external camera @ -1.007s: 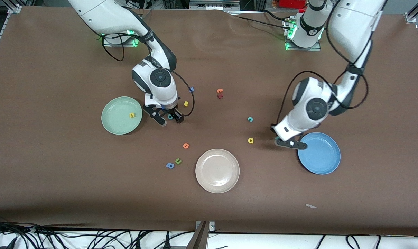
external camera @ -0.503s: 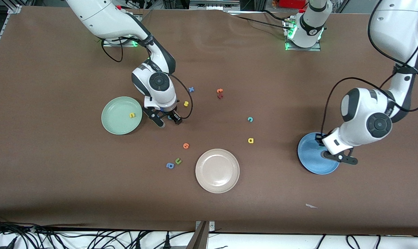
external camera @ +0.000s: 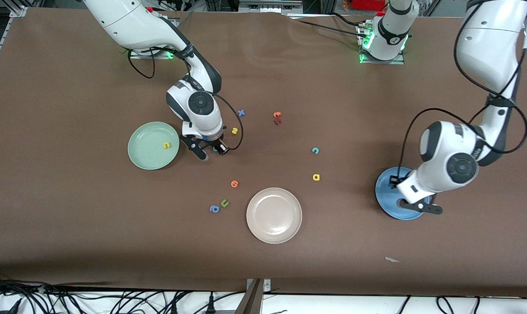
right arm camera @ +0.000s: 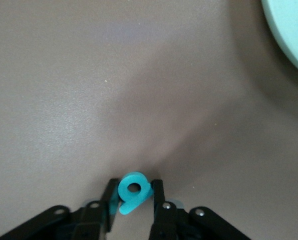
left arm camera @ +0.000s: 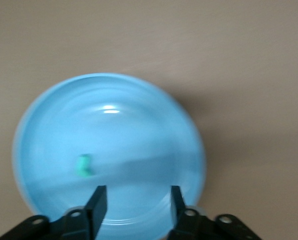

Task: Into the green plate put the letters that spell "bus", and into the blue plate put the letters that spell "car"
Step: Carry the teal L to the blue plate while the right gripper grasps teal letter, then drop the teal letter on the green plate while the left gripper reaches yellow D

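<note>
My right gripper is down at the table beside the green plate, shut on the teal "b". The yellow "u" lies in that plate. The yellow "s" rests on the table next to the right hand. My left gripper hangs open over the blue plate, with nothing between its fingers. A small teal letter lies in the blue plate. The teal "c" and yellow "a" sit on the table between the two arms.
A cream-white plate stands nearest the front camera. Near it lie an orange round letter, a green "u" and a blue "a". A blue "x" and orange and red letters lie toward the bases.
My left gripper swung over the blue plate and opened, leaving a teal letter lying in it. My right gripper closed its fingers on the teal "b".
</note>
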Tool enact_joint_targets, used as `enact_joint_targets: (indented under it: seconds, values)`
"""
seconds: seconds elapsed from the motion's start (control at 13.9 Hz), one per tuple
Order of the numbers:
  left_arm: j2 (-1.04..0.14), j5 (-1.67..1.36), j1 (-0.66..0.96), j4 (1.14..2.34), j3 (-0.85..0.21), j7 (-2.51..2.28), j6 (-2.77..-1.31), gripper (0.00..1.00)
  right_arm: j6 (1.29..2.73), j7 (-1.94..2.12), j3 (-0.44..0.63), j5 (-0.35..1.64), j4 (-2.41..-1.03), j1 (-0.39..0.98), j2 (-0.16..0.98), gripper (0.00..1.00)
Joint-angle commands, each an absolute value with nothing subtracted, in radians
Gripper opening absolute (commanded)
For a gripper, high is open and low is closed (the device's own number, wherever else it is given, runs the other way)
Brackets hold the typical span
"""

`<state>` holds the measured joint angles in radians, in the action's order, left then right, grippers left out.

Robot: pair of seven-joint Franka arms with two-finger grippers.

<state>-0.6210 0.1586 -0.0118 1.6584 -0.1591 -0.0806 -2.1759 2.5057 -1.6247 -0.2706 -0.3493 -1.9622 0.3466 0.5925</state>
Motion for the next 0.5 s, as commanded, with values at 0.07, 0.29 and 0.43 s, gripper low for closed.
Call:
enact_joint_targets:
  seconds: [0.07, 0.29, 0.43]
  values:
    - [-0.669, 0.082, 0.141, 1.632, -0.155, -0.32, -2.18, 1.0, 2.5, -1.625, -0.276, -0.35, -1.974, 0.341, 0.591, 0.19]
    - [-0.701, 0.071, 0.233, 1.614, -0.155, -0.515, -2.223, 1.0, 2.482, -1.559, -0.261, -0.35, -1.973, 0.333, 0.546, 0.19]
    - [-0.732, 0.069, 0.284, 1.592, -0.155, -0.616, -2.247, 1.0, 2.381, -1.461, -0.238, -0.348, -1.973, 0.328, 0.502, 0.19]
